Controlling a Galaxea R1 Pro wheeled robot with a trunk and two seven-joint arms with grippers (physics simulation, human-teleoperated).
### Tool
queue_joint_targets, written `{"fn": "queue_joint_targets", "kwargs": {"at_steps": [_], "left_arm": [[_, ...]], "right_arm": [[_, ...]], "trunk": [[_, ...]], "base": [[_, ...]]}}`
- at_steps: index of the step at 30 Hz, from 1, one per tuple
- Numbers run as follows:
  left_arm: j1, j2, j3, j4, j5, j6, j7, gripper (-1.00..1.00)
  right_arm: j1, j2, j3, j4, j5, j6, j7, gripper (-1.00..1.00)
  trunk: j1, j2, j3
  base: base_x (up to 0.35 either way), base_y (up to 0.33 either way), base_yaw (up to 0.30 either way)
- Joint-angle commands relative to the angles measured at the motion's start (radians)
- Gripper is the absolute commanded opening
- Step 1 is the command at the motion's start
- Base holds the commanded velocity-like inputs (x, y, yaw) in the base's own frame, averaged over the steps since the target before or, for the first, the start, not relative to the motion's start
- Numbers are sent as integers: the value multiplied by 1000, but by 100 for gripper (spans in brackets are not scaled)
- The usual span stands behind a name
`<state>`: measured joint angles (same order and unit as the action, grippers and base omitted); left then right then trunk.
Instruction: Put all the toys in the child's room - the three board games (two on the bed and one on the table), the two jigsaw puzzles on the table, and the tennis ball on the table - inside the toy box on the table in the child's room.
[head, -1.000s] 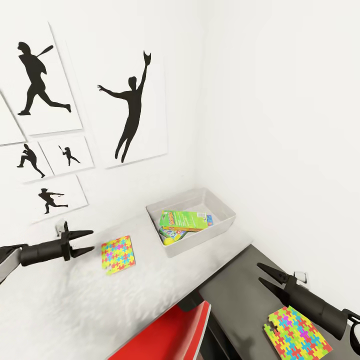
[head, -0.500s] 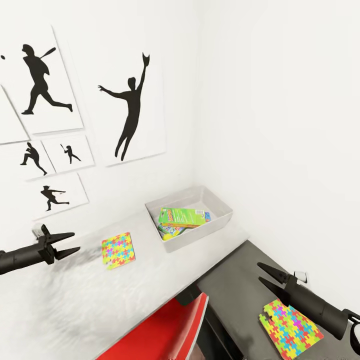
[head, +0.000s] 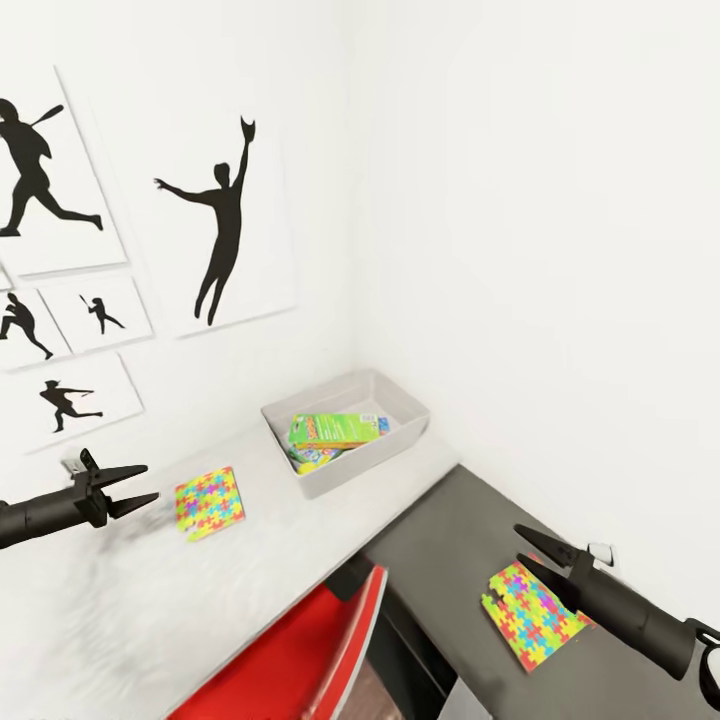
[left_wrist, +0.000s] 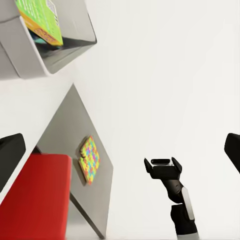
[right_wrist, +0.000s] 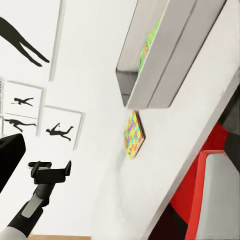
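Our view has swung right since 1 second ago, so the toy box (head: 345, 430) now sits nearer centre, with game boxes (head: 333, 430) inside. 1 jigsaw puzzle (head: 208, 502) lies on the worktop (head: 150, 590) left of it, 1 (head: 530, 613) on the dark cabinet (head: 450, 540) right of it. Both tools, left (head: 140, 485) and right (head: 530, 551), are spread apart and carry nothing, so we judge 2 puzzles remain.

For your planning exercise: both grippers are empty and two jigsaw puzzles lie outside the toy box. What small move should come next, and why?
Probably ease the open left gripper toward the jigsaw puzzle on the table: it lies flat just beyond the fingertips, beside the toy box. The other puzzle lies on the dark cabinet.
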<state>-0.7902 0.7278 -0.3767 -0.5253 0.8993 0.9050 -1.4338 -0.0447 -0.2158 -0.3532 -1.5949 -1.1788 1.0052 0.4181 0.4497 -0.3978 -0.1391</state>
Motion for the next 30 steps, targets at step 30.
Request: {"fn": "queue_joint_targets", "kwargs": {"at_steps": [30], "left_arm": [[-1,7,-6,-1,4,9,-7,100]], "right_arm": [[-1,-1,0,0,10,4,7,100]], "trunk": [[0,-2,10]], "base": [[-143,0,-99]]}}
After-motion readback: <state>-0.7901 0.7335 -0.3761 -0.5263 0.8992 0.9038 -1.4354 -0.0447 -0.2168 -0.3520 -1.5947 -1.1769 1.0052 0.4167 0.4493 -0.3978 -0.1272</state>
